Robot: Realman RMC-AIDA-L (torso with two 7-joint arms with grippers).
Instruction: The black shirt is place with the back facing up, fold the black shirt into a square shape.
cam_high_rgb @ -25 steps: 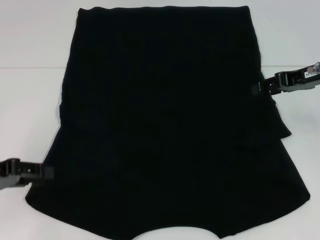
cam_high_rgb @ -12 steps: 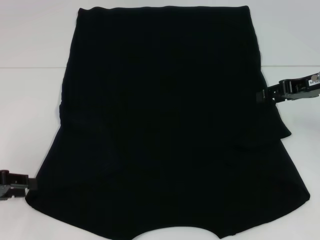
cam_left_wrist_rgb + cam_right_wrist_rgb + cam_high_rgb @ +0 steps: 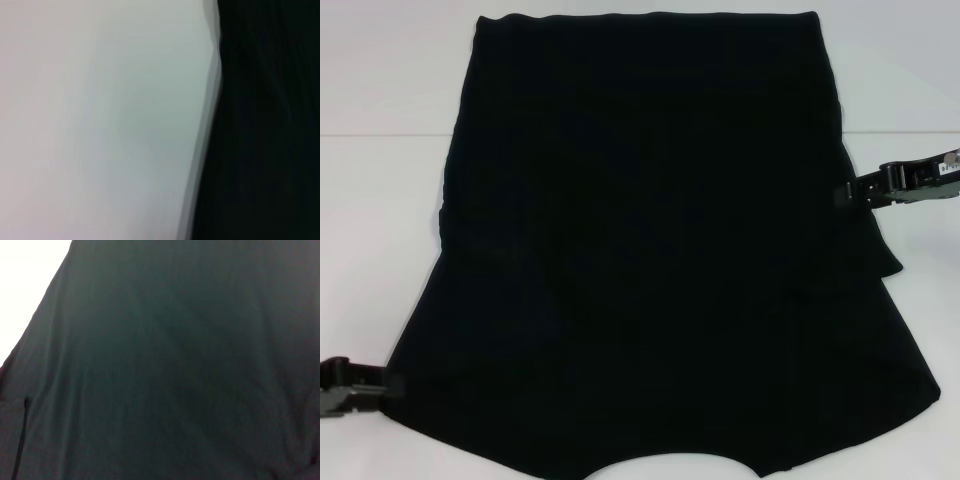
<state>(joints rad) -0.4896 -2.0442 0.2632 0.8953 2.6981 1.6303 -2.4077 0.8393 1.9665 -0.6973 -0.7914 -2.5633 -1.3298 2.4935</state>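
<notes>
1. Cloth of the black shirt (image 3: 650, 250) lies spread flat on the white tabletop (image 3: 380, 200), sleeves spread out to the sides, filling most of the head view.
2. The left claw (image 3: 382, 384) sits at the shirt's near left edge, low on the tabletop; whether it is spread or pinching cloth cannot be told.
3. The right claw (image 3: 842, 193) meets the shirt's right edge midway along; its opening cannot be told either.
</notes>
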